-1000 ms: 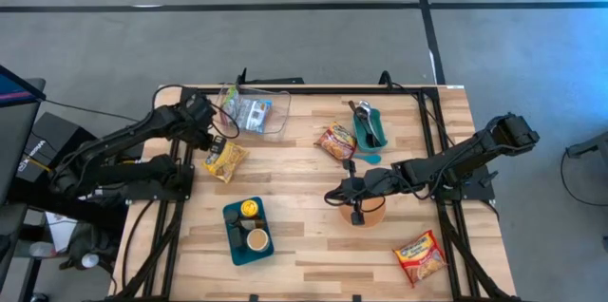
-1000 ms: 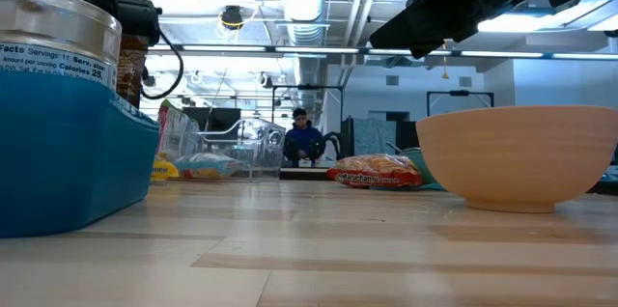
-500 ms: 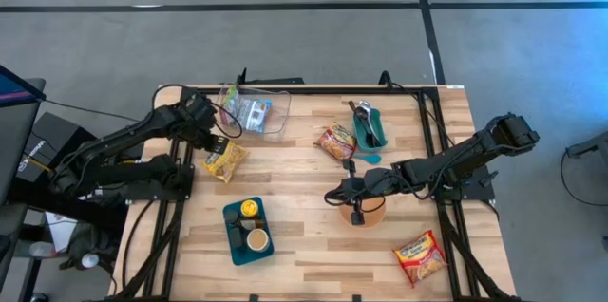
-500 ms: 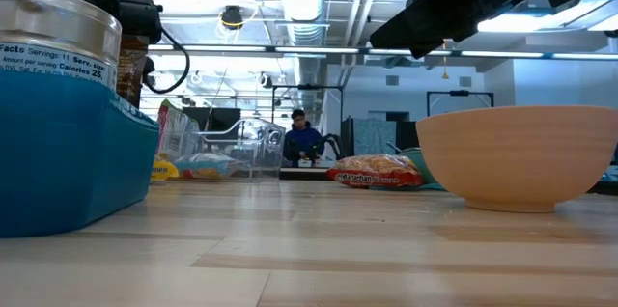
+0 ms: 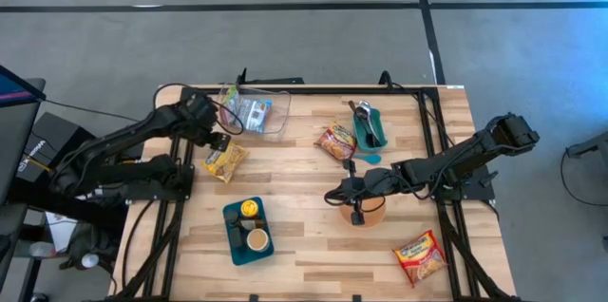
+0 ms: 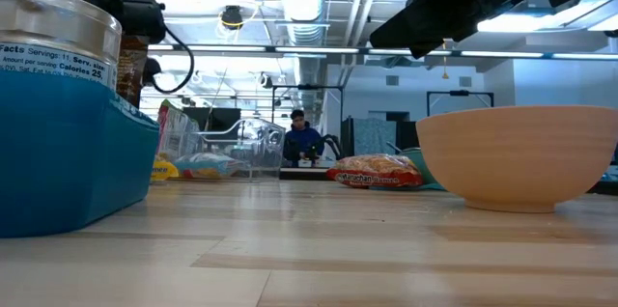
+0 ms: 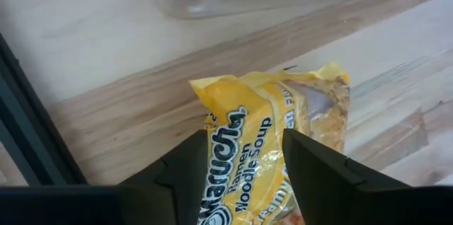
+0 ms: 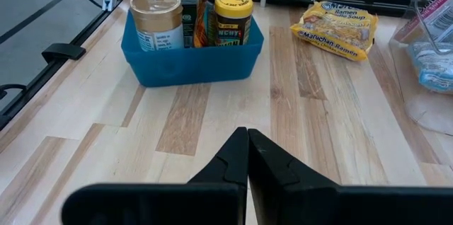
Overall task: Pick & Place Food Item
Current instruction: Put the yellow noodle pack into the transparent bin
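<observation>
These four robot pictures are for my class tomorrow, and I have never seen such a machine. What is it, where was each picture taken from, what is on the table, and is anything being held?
It is a robot with two dark arms at a wooden table. One camera looks straight down, one sits at table-top height, and one rides on each wrist.

On the table lie a yellow ramen packet, two more noodle packets, a clear container, a blue bin of jars, a tan bowl and a teal tray.

The left end effector stands open over the yellow packet, its fingers either side; nothing shows it gripped. The right end effector is shut and empty, near the bowl.
</observation>
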Robot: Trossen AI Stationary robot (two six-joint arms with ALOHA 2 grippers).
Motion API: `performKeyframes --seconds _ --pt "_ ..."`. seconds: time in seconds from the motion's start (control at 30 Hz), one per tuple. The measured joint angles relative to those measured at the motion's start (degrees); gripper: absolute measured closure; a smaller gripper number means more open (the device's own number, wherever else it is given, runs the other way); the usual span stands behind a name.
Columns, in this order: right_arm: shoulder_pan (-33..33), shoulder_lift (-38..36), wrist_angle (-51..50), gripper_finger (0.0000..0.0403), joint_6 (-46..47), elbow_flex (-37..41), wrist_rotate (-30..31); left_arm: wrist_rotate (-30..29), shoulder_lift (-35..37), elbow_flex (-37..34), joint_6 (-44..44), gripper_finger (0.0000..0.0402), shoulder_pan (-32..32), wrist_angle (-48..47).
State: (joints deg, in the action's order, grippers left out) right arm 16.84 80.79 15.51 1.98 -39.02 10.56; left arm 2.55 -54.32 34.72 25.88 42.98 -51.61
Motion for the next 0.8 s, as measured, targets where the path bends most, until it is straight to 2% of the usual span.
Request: performKeyframes --seconds 0.4,0.8 --pt "0.00 0.00 -0.01 0.0403 0.02 0.00 0.00 0.02 -8.63 0.00 -0.54 0.0215 0.00 1.49" --pt "0.00 -0.01 -0.02 0.0403 0.02 0.00 0.01 0.04 -12.00 0.00 -0.58 0.0215 -0.39 3.94"
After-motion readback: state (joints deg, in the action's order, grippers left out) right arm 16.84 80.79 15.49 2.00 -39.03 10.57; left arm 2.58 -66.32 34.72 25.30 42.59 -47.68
